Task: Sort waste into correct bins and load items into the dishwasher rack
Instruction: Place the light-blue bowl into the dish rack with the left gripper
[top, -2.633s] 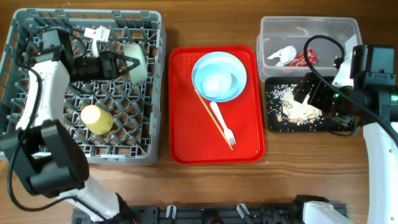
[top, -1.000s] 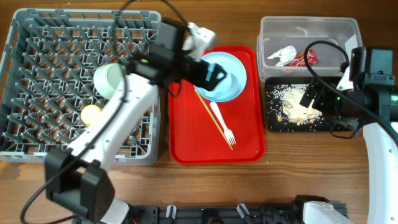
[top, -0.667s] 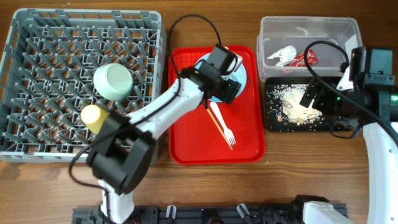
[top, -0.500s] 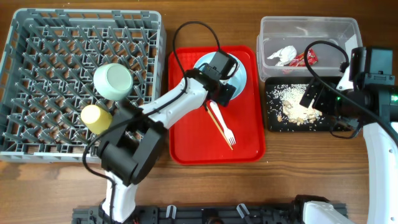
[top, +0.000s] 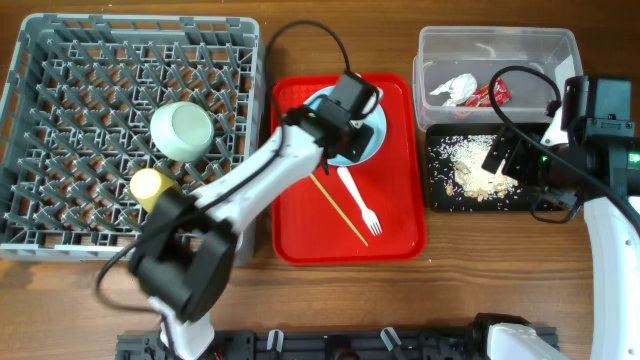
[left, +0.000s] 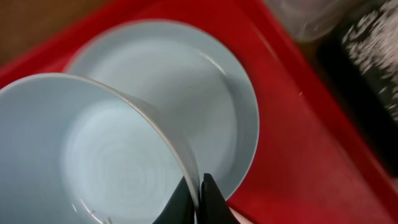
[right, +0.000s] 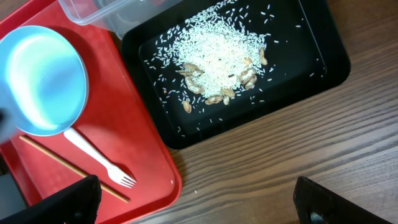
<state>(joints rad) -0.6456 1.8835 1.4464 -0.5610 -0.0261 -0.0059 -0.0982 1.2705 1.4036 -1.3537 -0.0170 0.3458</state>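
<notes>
My left gripper (left: 199, 193) is shut on the rim of the small pale blue bowl (left: 93, 155), which sits tilted over the pale blue plate (left: 205, 93) on the red tray; overhead the gripper (top: 345, 125) covers part of the plate (top: 372, 135). The white fork (top: 358, 200) and wooden stick (top: 338, 205) lie below on the tray. The green bowl (top: 182, 130) and yellow cup (top: 152, 187) sit in the grey rack (top: 60, 100). My right gripper (right: 199, 205) is open and empty over the black tray (right: 311, 68) holding crumbs (right: 224, 56). Tissue (top: 455, 88) and wrapper (top: 490, 95) lie in the clear tub (top: 495, 45).
The red serving tray (top: 300, 230) lies between the rack and the bins on the wooden table (top: 480, 270). The left arm stretches from the front edge across the rack's right corner. The right arm's cable arcs above the tub.
My left arm left the green bowl in the rack, swung right to the red tray and shut on the pale blue bowl's rim. The right arm has barely moved.
</notes>
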